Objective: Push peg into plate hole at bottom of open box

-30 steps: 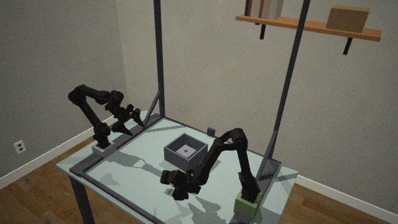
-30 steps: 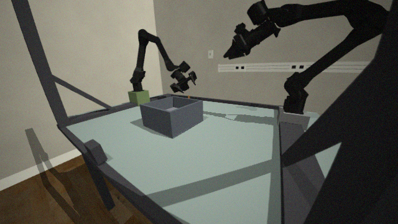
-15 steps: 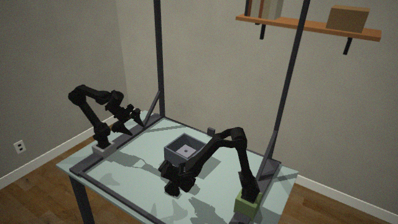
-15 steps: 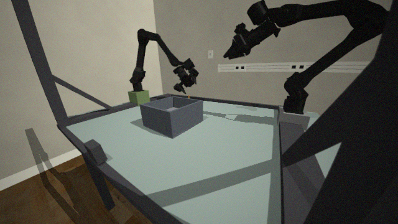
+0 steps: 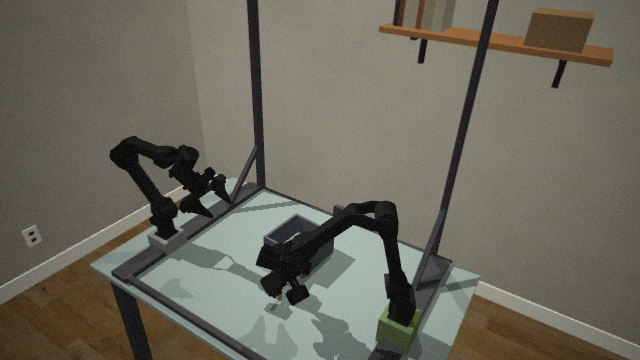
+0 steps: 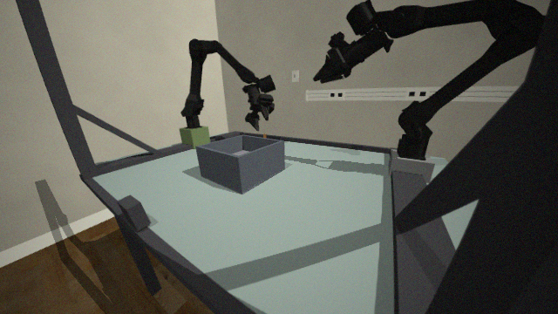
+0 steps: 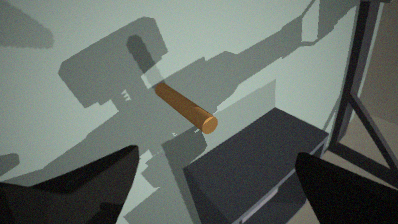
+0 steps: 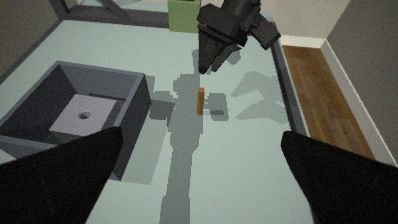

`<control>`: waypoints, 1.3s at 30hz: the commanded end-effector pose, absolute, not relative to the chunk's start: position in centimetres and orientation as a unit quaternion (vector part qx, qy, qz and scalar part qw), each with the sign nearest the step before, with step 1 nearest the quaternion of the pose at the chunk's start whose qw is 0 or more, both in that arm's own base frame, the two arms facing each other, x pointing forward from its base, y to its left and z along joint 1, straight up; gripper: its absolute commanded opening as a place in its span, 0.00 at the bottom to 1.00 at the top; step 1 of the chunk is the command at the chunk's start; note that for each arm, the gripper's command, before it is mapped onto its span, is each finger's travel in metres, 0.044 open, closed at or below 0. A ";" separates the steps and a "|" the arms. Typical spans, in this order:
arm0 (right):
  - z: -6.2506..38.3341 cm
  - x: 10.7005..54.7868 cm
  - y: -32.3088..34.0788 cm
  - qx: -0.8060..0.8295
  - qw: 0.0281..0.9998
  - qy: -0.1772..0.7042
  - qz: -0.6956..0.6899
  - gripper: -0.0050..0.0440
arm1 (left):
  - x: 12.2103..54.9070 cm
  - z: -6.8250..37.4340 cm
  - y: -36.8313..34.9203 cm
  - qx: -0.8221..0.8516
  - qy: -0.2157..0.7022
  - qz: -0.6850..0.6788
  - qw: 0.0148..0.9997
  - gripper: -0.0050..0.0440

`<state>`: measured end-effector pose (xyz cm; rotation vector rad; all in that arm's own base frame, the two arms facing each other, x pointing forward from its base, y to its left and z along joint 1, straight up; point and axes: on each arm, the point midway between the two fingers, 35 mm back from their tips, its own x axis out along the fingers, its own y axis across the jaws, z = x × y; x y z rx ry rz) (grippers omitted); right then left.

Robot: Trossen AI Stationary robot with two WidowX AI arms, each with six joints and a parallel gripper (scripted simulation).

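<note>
Separating peg (image 5: 279, 297) (image 6: 264, 136) (image 7: 185, 107) (image 8: 201, 101) from plate (image 6: 240, 153) (image 7: 260, 203) (image 8: 97, 107): the box walls (image 5: 325, 256) (image 6: 263, 163) (image 7: 255, 145) (image 8: 134, 120).

From my seat, the arm blocks the near side of the open box (image 5: 320, 255) in the top view; its wall hides the hole from me in the exterior view, where the peg (image 6: 264, 136) shows only its tip
</note>
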<state>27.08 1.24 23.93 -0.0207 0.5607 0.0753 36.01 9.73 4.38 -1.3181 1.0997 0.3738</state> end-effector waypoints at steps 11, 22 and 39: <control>24.5 27.1 1.2 -0.011 0.962 0.268 0.038 1.00 | 36.7 7.3 7.5 -0.278 0.555 0.121 0.775 1.00; 24.5 27.1 1.2 -0.011 0.962 0.268 0.038 1.00 | 36.9 7.7 6.2 -0.058 0.558 0.079 0.824 1.00; 24.5 27.1 1.2 -0.011 0.962 0.268 0.038 1.00 | 36.7 7.0 6.4 -0.050 0.564 0.071 0.821 0.85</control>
